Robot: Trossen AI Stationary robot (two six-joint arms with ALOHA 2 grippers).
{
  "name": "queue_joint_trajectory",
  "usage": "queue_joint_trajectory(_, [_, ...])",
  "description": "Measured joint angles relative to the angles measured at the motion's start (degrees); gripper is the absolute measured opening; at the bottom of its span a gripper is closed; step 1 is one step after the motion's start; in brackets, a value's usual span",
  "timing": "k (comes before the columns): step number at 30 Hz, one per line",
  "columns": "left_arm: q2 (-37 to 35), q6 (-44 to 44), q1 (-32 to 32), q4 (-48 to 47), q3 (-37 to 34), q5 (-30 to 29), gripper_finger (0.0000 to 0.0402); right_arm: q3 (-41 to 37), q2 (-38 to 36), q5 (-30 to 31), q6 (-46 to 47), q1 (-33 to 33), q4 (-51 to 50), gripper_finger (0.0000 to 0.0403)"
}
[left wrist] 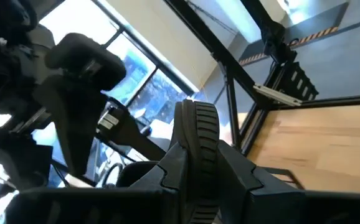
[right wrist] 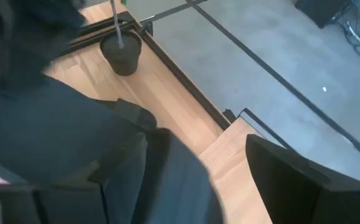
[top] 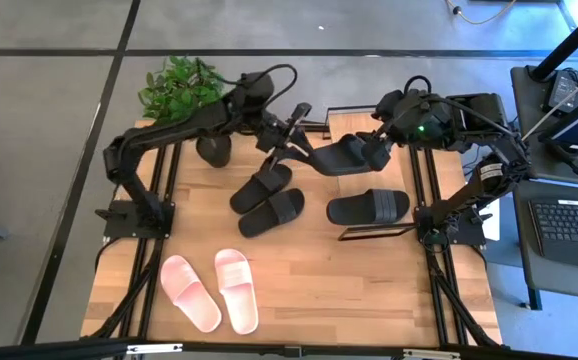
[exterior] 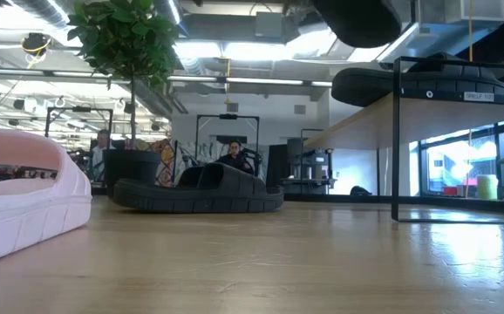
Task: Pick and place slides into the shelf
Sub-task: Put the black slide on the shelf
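Pink slides [top: 209,291] are sitting side by side at the near edge of the table [top: 369,290], untouched, and beyond them two black slides are lying loose mid-table, a pair [top: 267,200]. Farther back the action is happening: both arms are meeting over a third black slide [top: 344,156], which is hanging in the air at the edge of the shelf [top: 354,125]. The left gripper [top: 291,135] is pinching its heel end, fingers clamped on the ribbed sole edge, as the left wrist view shows. The right gripper [top: 374,145] is open at the toe end with its fingers spread wide around it. Another black slide [exterior: 426,80] is resting up on the shelf board already. The risk here looks like the handover itself: if one arm pulls while the other is clamping, the slide could twist free and drop, or clip the thin frame.
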Motion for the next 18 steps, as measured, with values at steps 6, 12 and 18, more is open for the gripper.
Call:
queue_joint_trajectory(6, [5.77,-0.37,1.55,7.95,0.0,6.61,0.0051,0.0,0.0,-0.02,1.48,0.0,0.0,0.0275])
queue_joint_trajectory(12, [11.15,-2.47,1.8,16.14,0.0,9.05,0.0052,0.0,0.0,-0.02,1.44,-0.02,0.0,0.0275])
queue_joint_trajectory(18, [15.79,-6.58,2.01,24.97,0.0,8.98,0.0052,0.0,0.0,-0.02,1.39,-0.02,-0.01,0.0275])
